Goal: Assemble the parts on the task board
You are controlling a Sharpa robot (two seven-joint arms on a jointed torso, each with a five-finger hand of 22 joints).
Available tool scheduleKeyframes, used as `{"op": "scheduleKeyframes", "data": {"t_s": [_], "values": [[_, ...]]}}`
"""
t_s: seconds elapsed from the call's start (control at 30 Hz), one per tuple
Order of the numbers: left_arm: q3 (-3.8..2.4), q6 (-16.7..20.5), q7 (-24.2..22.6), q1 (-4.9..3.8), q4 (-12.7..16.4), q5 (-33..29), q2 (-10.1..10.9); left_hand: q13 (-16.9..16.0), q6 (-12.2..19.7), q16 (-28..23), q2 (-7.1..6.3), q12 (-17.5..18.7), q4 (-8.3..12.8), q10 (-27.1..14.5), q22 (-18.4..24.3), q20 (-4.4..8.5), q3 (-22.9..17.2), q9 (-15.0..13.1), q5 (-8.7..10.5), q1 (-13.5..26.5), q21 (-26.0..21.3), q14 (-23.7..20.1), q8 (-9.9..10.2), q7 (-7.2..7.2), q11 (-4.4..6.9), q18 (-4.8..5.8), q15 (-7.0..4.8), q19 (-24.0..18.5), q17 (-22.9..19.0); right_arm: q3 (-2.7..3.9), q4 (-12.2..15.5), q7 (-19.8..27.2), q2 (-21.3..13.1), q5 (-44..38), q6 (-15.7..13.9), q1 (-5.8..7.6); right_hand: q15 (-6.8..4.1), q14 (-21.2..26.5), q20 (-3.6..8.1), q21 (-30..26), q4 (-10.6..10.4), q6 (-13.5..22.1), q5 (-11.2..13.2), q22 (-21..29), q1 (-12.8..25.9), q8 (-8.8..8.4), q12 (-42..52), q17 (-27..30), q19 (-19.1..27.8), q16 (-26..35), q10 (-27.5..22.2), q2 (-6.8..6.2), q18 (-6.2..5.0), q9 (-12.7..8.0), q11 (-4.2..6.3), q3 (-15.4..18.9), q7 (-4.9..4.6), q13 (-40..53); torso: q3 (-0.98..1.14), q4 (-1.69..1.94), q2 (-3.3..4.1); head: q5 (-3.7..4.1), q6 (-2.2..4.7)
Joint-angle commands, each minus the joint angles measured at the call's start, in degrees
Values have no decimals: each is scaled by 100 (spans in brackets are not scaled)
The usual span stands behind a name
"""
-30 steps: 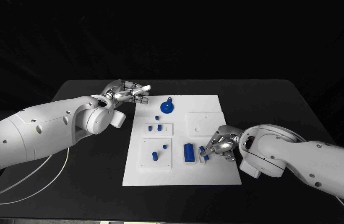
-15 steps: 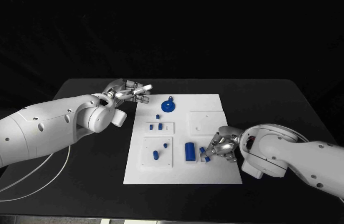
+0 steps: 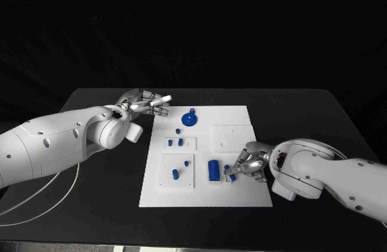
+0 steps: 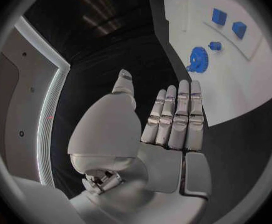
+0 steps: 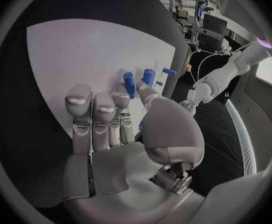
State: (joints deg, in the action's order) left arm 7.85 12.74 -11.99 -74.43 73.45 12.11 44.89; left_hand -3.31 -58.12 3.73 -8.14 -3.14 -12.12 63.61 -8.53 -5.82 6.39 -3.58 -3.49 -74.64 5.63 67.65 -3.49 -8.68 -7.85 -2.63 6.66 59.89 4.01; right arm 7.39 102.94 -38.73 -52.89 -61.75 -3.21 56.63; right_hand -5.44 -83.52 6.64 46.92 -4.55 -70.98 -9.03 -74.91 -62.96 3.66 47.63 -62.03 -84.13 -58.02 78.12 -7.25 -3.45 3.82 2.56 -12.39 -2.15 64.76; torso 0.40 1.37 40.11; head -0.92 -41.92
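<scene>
Right hand [image 3: 248, 165] over task board [image 3: 234, 118] edge (grasp unclear), fingers curled

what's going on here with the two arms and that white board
The robot is assembling blue parts on the white task board. Its right hand is at the board's right side, by a small blue piece beside the blue cylinder. Its left hand hovers, holding nothing, off the far left corner near the blue gear.

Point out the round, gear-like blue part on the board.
It is the blue gear at the far end of the task board, nearest the left hand. The other blue parts are small pegs or blocks.
</scene>
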Motion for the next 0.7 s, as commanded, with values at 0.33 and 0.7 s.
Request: {"op": "scheduleKeyframes", "data": {"t_s": [0.33,0.7], "values": [[-4,-68,-1,-3,0,33,-3,-9,57,1,-30,-30,-57,-46,-1,2,2,-1,-31,-73,9,-20,-19,-4,-2,9,13,-37,7,-51,2,-49,13,95,349,-49,-1,-14,6,-14,-148,36,-487,-552,166,-2,-28,-6,-308,5,22,771,15,-1,-12,2407,-33,-22,2,-1,-1,0,4],[-4,-61,13,-3,-7,37,4,-9,57,1,-30,-30,-57,-46,-1,2,2,-1,-31,-73,9,-20,-19,-4,-2,9,13,-37,7,-45,84,1,-98,145,475,-49,0,-16,6,20,-140,22,-527,-561,155,-2,-5,-26,-311,-21,33,820,20,-1,-10,2449,-29,-15,5,-4,0,-5,0]]}}
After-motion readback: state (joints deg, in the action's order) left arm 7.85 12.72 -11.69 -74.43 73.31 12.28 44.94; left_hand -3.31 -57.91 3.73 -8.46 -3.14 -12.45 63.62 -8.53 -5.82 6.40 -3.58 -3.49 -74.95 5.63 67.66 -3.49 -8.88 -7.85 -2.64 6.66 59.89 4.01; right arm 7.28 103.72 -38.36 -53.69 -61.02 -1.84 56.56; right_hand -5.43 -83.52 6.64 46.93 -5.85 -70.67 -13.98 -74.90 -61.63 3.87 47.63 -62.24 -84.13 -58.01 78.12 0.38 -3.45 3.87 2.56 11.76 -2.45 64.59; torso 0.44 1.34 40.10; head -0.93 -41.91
